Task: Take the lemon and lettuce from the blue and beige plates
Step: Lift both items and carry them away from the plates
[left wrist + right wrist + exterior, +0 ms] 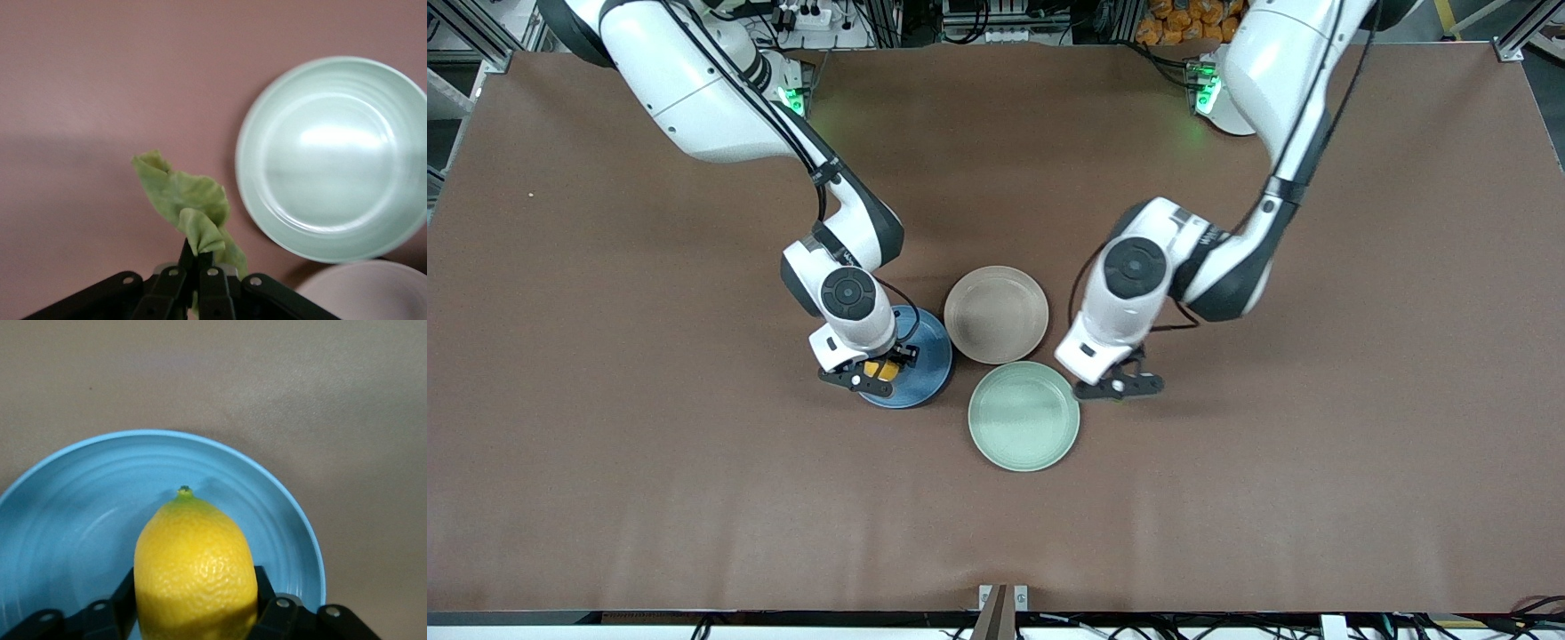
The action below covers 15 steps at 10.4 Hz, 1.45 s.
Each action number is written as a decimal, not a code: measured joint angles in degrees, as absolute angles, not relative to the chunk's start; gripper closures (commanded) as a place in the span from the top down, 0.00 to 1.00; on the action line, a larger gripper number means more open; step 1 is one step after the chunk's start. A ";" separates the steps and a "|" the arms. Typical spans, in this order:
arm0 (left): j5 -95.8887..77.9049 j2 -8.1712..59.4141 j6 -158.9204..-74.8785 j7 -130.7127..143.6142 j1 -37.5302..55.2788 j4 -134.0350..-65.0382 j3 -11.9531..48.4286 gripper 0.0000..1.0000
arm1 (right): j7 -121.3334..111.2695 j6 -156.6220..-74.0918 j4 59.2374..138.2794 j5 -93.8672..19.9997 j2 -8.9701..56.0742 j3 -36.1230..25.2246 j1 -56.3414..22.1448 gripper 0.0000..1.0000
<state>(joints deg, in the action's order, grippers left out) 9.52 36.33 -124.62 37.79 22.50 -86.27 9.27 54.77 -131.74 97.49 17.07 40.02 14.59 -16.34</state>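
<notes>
My right gripper [869, 373] is closing on the yellow lemon [880, 368] over the blue plate [925, 356]. In the right wrist view the lemon [195, 560] sits between the fingers [127, 590], with the blue plate [67, 520] under it. My left gripper [1116, 384] is over the bare table beside the mint-green plate, toward the left arm's end. In the left wrist view it [198, 252] is shut on the crumpled green lettuce [190, 200], which hangs over the table. The lettuce is hidden in the front view. The beige plate [996, 314] is empty.
A pale mint-green plate [1024, 415] lies nearer to the front camera than the beige plate, and it is empty; it also shows in the left wrist view [333, 200], with the beige plate's rim [363, 290] beside it. The three plates sit close together mid-table.
</notes>
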 measured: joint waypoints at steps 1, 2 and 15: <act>9.52 36.35 -124.60 34.59 19.96 -86.35 9.24 0.00 | 54.80 -131.74 97.38 17.07 40.02 14.60 -16.32 0.16; 9.52 36.38 -124.58 31.48 17.38 -86.48 9.24 0.00 | 54.81 -131.68 97.07 17.07 39.95 14.62 -16.30 0.15; 9.52 38.31 -124.33 18.69 3.57 -90.64 9.62 1.00 | 14.78 -119.74 104.03 6.76 22.45 1.73 -7.94 0.15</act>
